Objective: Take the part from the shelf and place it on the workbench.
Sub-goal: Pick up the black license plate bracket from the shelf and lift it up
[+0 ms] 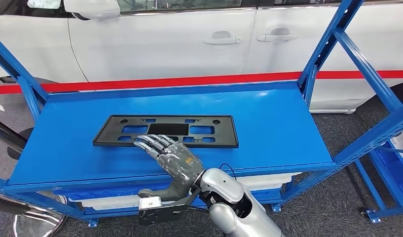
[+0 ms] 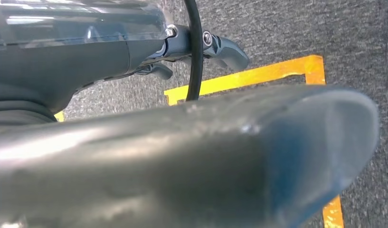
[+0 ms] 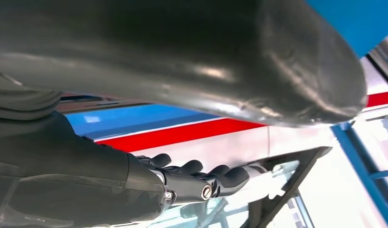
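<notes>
While the black part [image 1: 165, 131] lay flat on the blue shelf [image 1: 268, 123], the right hand [image 1: 170, 157] reached over its near edge, fingers extended and gripping nothing yet, seemingly lining up to slide beneath and lift it.

Bare blue shelf [image 1: 268, 123] surface is lying open all around the black plate frame [image 1: 165, 131]. Blue uprights [image 1: 320, 54] are flanking both ends, and a white car [image 1: 189, 39] is closing the rear.
</notes>
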